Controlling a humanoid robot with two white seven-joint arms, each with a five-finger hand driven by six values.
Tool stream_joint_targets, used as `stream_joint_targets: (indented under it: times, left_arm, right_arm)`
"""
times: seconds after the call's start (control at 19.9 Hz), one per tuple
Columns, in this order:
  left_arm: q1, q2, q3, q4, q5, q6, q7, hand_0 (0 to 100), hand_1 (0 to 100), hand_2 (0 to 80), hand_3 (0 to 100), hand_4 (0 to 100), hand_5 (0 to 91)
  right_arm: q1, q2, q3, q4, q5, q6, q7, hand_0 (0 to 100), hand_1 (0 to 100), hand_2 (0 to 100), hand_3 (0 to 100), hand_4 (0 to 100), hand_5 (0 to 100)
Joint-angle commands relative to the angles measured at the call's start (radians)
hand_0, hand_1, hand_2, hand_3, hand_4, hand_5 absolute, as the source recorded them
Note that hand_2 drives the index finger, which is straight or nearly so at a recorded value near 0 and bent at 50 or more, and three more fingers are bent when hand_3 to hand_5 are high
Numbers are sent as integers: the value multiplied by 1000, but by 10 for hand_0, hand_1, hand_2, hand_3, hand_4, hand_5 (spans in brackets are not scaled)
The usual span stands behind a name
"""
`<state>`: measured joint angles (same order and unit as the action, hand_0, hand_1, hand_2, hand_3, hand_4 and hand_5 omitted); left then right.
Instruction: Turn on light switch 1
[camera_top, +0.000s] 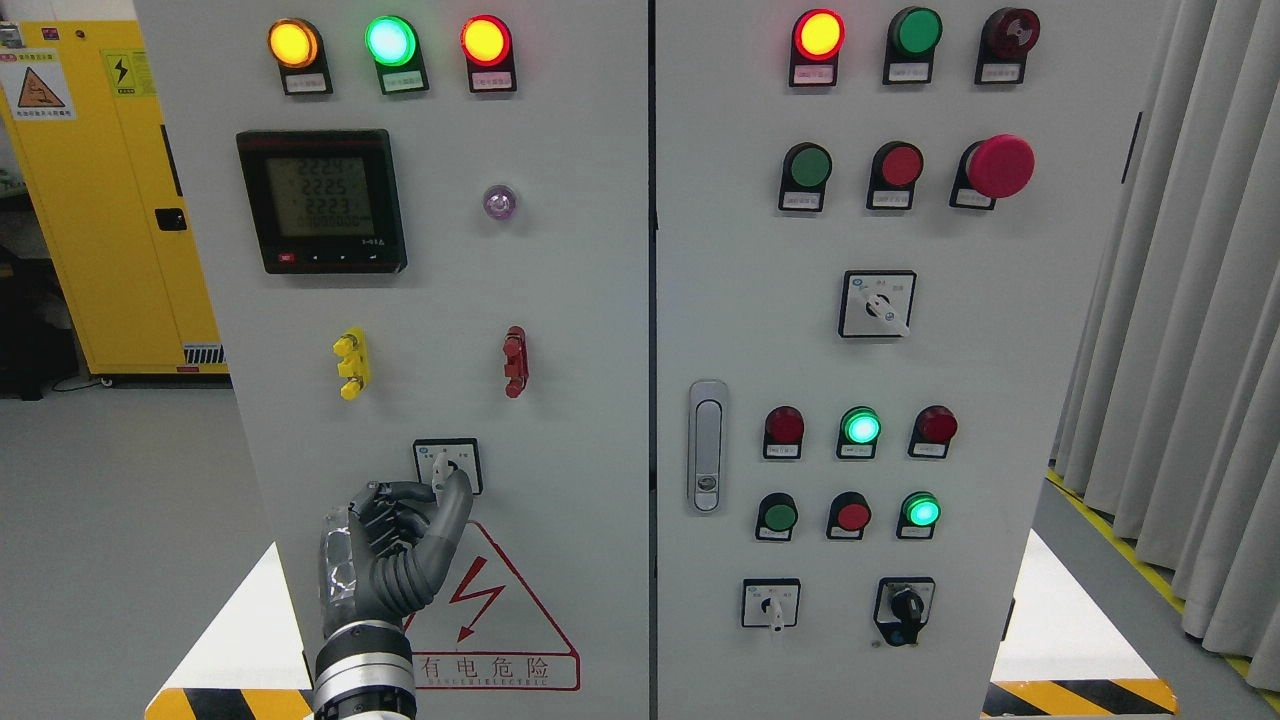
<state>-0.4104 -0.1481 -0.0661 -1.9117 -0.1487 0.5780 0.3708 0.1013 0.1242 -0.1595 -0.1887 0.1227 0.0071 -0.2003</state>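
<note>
A small white rotary switch (447, 464) in a black square frame sits low on the left door of the grey control cabinet (580, 300). My left hand (405, 530) rises from the bottom edge just below it. Its fingers are curled, and the thumb (452, 500) points up and touches the switch's knob at its lower edge. The knob is pinched between thumb and forefinger. The right hand does not show.
The panel carries a digital meter (322, 200), lit indicator lamps along the top, yellow (352, 364) and red (515, 361) terminals, and a red hazard triangle (480, 600). The right door holds push buttons, more rotary switches and a latch handle (707, 445). Curtains hang right.
</note>
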Motion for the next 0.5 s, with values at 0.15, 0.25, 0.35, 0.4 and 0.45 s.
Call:
stream_joint_targets:
  times: [0.15,0.25,0.35,0.4,0.45]
  left_arm:
    - [-4,-1,-1,3,0,6,0,229,663,599,899,886,842]
    - [-4,-1,-1,5,0,6,2,234,664,599,899,885,843]
    - [-11,-1,-1,5,0,8,0,238,663,599,899,886,843]
    - [-13,-1,-1,5,0,8,2,238,663,599,899,886,843]
    - [-13,-1,-1,5,0,11,2,241,662,599,899,885,843]
  right_arm:
    - [0,0,0,0,0,1,1,0,500,40,0,0,0]
    - [0,0,0,0,0,1,1,0,500,40,0,0,0]
    - [0,0,0,0,0,1,1,0,500,40,0,0,0]
    - [0,0,0,0,0,1,1,0,500,40,0,0,0]
    - [0,0,0,0,0,1,1,0,500,40,0,0,0]
